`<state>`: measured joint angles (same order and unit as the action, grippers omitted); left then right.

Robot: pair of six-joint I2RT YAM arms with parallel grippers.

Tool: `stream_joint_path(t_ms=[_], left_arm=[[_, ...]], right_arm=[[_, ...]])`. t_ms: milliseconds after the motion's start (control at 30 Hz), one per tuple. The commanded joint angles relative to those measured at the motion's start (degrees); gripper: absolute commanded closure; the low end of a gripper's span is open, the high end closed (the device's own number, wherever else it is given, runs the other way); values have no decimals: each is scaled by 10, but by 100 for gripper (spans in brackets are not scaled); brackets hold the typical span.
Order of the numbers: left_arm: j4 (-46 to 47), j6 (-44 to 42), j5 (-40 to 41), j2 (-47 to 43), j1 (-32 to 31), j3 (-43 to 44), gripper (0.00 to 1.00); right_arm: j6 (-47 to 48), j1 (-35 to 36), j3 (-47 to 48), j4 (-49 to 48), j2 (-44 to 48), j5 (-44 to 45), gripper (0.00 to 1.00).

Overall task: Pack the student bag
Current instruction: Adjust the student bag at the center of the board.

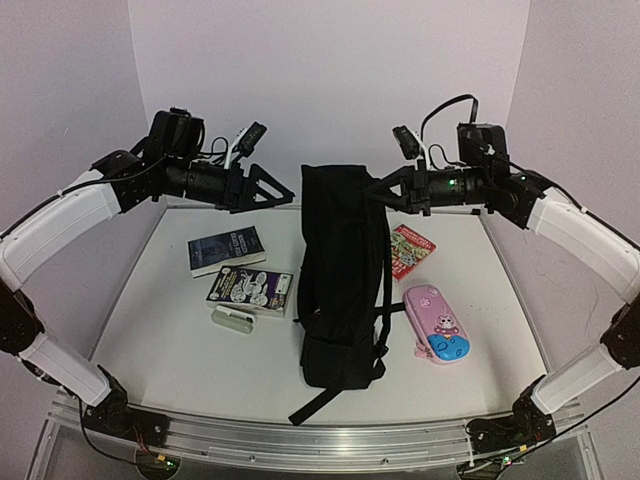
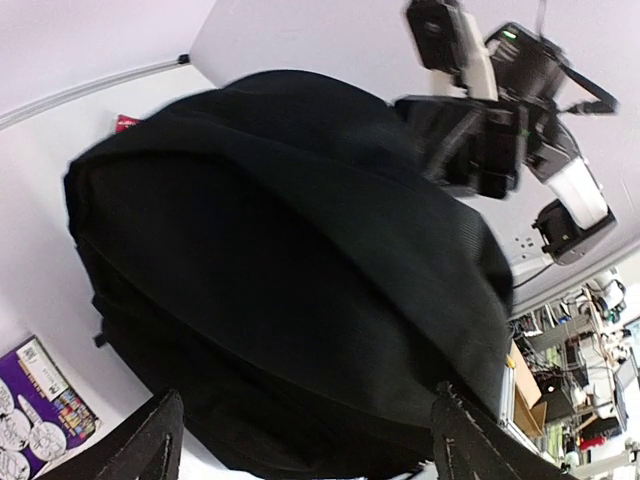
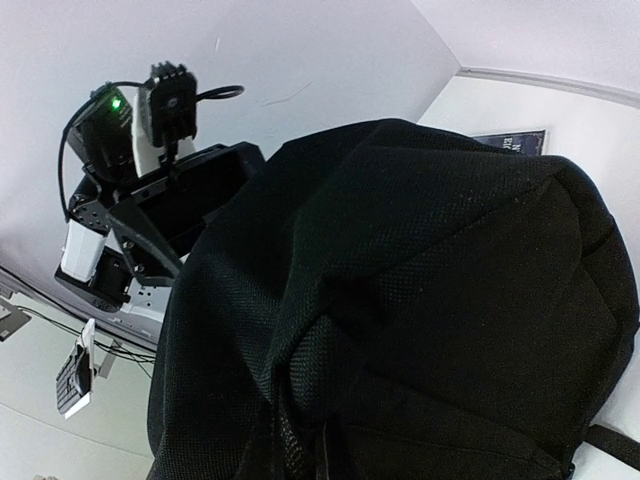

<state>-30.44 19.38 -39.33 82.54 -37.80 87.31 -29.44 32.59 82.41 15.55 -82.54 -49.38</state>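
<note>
The student bag [image 1: 340, 290] is a large black backpack standing upright in the middle of the table, held up by its top. My right gripper [image 1: 372, 192] is at the bag's top right. In the right wrist view the bag's fabric [image 3: 430, 290] is bunched and pinched at my right gripper [image 3: 310, 455], whose fingers are hidden by the cloth. My left gripper [image 1: 290, 197] is open and empty, just left of the bag's top. In the left wrist view the bag [image 2: 280, 250] fills the frame ahead of my left gripper [image 2: 307, 395], whose jaws stand wide apart.
Left of the bag lie a dark blue book [image 1: 226, 250], a purple book [image 1: 250, 290] and a small white-grey item [image 1: 232, 320]. Right of it lie a red booklet [image 1: 412, 250] and a pink-and-blue pencil case [image 1: 437, 323]. A loose strap [image 1: 315, 405] trails toward the near edge.
</note>
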Motion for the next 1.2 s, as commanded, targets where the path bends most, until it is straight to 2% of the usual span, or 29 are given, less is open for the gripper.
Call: stream_joint_path(t_ms=[0,133,267,333,400,433,567,667,867,1000,1167], left_arm=[[39,9,-50,15,1,-8,18],[87,47,-86,20,-12,-41,23],[115,67,-78,34,-38,-55,21],[131,82,-84,45,-42,-59,22],[146,94,-85,54,-45,-61,24],[155,100,-86,56,-46,-62,25],[184,113,-89,62,-49,-66,29],[189,115,-83,61,-50,-66,35],[196,114,-78,45,-51,-82,38],[180,105,-65,35,-50,-89,38],[170,105,-56,31,-50,-93,39]], right_arm=[[36,-32,17,-73,-21,-34,100],[71,-51,9,-74,-40,-34,99],[73,-61,13,-75,-48,-10,87],[66,-61,10,-75,-42,10,70],[56,-61,2,-73,-29,43,44],[50,-61,-3,-73,-19,58,36],[24,-60,-39,-71,32,88,12],[7,-57,-86,-69,84,119,2],[-28,-14,-168,-52,183,206,2],[-45,93,-178,-39,195,303,2],[-74,193,-181,-42,173,395,7]])
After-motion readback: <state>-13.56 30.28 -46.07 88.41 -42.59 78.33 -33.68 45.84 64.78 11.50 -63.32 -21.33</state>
